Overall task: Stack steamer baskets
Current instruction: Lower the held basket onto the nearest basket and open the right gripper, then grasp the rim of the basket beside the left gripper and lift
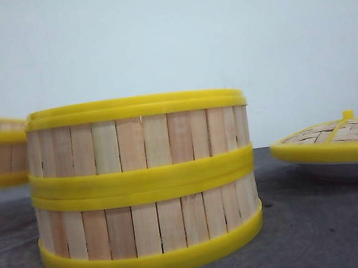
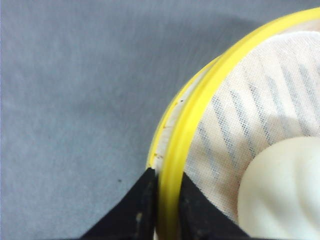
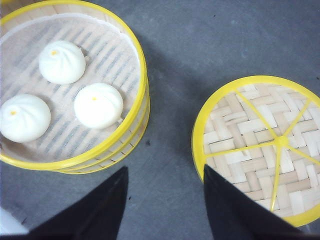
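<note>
Soft even light is falling from above; left wrist view is blurring close up; faint shadows are pooling beside baskets [image 1: 145, 185].

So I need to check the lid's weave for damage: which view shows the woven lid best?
The right wrist view: it looks down on the woven lid, showing its herringbone weave, yellow rim and ribs, with only a small part hidden behind the right gripper. The front view shows the lid edge-on at the frame's right side. The left wrist view misses it.
</note>
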You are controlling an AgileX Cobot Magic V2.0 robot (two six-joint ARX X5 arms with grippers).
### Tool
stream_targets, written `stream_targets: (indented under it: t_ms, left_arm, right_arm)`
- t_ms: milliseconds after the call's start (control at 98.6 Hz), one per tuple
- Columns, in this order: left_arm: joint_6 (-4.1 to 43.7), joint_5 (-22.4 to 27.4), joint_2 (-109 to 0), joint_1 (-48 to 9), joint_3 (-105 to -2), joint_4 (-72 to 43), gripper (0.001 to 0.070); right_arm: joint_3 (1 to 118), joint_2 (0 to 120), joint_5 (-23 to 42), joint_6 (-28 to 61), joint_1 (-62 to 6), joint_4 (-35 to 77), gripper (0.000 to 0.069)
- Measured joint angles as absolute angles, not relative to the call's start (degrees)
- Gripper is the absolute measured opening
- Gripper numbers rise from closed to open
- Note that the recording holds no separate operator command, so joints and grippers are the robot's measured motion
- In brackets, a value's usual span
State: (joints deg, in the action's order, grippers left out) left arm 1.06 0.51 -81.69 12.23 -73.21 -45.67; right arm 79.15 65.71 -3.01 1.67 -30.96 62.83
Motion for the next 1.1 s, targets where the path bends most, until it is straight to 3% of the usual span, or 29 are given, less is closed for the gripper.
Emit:
stream_targets:
  t_ms: [142,385,801,1095]
  left_arm:
    - [0.45,3.53,-81.69,12.10,-79.68,-50.52,0.0026]
    - [-0.93,14.48,-80.68,9.56,-87.15,-56.34,0.0026]
    - [-2.24,19.31,-74.28,-4.99,-87.15,-61.36,0.0026]
    - [-2.35,19.40,-74.72,-16.88,-87.15,-61.36,0.0026]
  right_arm:
    - [79.15,65.71,-2.98,1.69,-30.96,62.83,0.0287]
    - [79.15,65.71,-2.98,1.69,-30.96,62.85,0.0287]
    - [79.15,65.71,-2.98,1.72,-31.00,62.83,0.0287]
    - [79.15,65.71,-3.01,1.74,-31.00,61.69,0.0287]
